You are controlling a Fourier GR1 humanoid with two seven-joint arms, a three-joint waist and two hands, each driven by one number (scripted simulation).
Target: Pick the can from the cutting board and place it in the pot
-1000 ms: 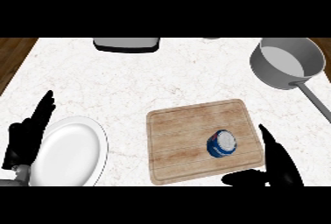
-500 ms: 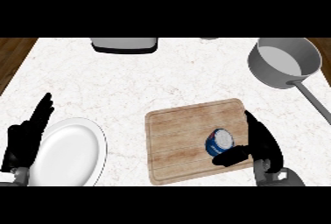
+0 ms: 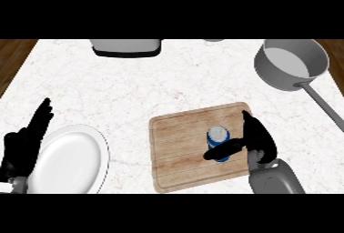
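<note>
Upright on the cutting board (image 3: 181,154) stands the can (image 3: 219,141), its long axis vertical and its pale round top facing the viewer; the blue side shows no writing or brand that can be read. The right hand (image 3: 254,141) sits just beside it on the right, with the fingers (image 3: 252,127) stretched up along the can's right side and the thumb (image 3: 220,152) hooked across its lower front, so the can lies between thumb and fingers and is partly wrapped. Half a second earlier the hand was near the can but not yet curled round it, and a second ago it hung well off at the board's right edge. The can has shifted a little to the left on the board and changed its tilt. Beyond the fingertips, toward the upper right, is the grey pot (image 3: 291,63), its handle running down. The left hand (image 3: 25,141) rests open beside the white plate (image 3: 70,159), fingers up.
</note>
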